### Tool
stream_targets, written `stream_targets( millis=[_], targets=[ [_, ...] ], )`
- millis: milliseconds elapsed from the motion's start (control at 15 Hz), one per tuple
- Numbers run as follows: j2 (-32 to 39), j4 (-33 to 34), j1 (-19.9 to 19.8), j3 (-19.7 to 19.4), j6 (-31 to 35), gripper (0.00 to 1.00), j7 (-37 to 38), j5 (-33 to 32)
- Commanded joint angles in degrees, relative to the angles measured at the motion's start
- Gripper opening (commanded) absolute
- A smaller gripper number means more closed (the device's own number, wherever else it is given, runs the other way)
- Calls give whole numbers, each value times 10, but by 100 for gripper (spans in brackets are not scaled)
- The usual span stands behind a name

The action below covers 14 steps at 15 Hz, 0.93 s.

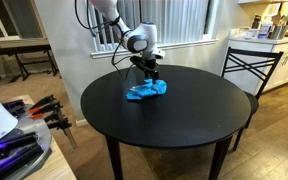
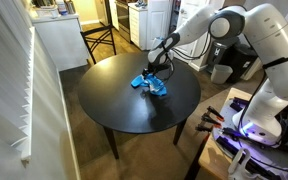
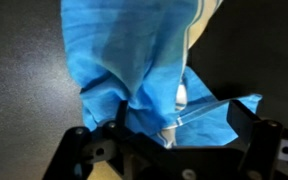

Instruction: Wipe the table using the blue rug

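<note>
Wrist view shows you the blue rug (image 3: 134,60) bunched between the fingers of your gripper (image 3: 159,120) — the fingers open, not clamped onto it — while in both exterior views it lies crumpled on the round black table (image 1: 174,120) (image 2: 119,100), directly under the gripper.

In an exterior view the camera faces the arm (image 1: 110,16) across the round table (image 1: 189,115), slightly above its top. In an exterior view from higher up it looks steeply down on that table (image 2: 119,100) — whole in both, at middling range. The wrist view looks down onto the blue rug (image 3: 134,60), very near.
</note>
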Motion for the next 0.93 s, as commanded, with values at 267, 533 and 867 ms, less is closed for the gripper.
stream_targets(
  millis=[267,533,867],
  targets=[
    [90,117,67,-99,-39,100,153,-97],
    [118,159,68,-103,-86,68,162,-123],
    [143,198,65,-98,-124,34,156,-139]
  ],
)
